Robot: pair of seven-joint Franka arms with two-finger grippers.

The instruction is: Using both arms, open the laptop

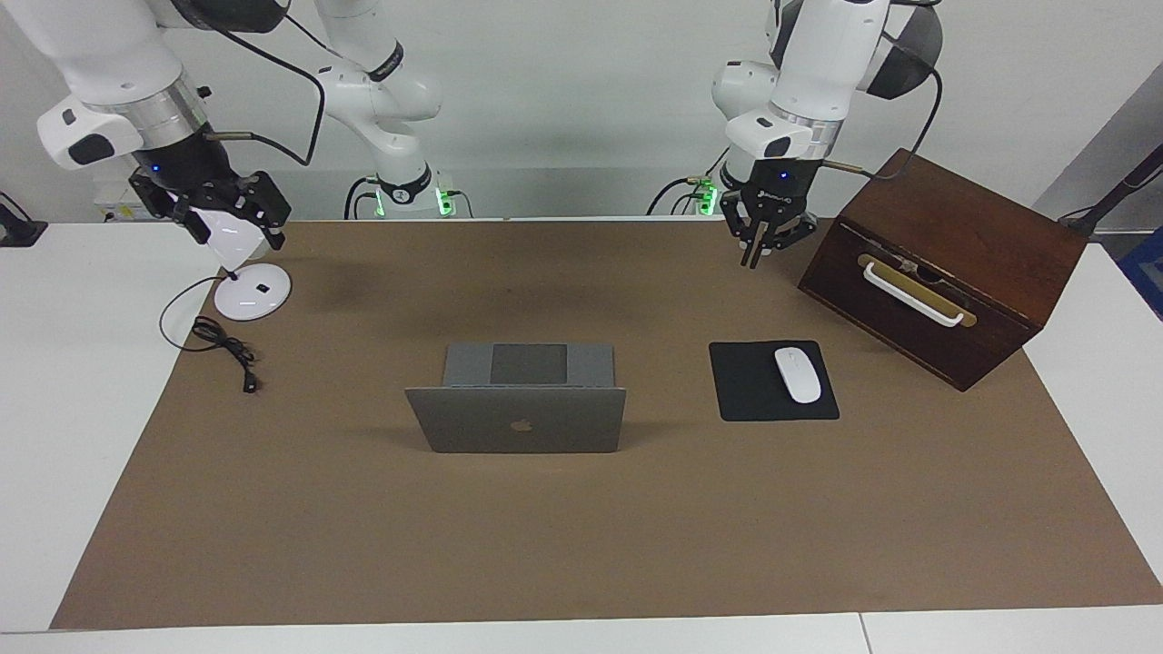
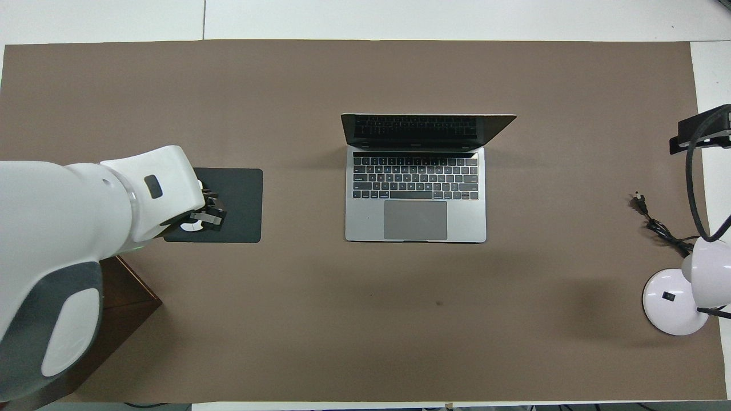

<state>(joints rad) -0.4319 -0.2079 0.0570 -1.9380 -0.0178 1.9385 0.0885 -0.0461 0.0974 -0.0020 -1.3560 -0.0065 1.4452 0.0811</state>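
The silver-grey laptop [image 1: 518, 431] stands open in the middle of the brown mat, its lid upright with the apple logo showing in the facing view. Its keyboard deck and trackpad show in the overhead view [image 2: 416, 194]. My left gripper [image 1: 761, 250] is shut and empty, raised in the air beside the wooden box; from overhead it [image 2: 208, 217] covers the mouse pad. My right gripper [image 1: 232, 227] is open and empty, raised over the white lamp. Only part of it shows at the overhead view's edge [image 2: 702, 128]. Neither gripper touches the laptop.
A black mouse pad [image 1: 754, 381] with a white mouse [image 1: 798, 374] lies beside the laptop toward the left arm's end. A tilted wooden box [image 1: 945, 263] with a white handle stands past it. A white lamp base [image 1: 253, 292] and black cable [image 1: 227, 350] lie at the right arm's end.
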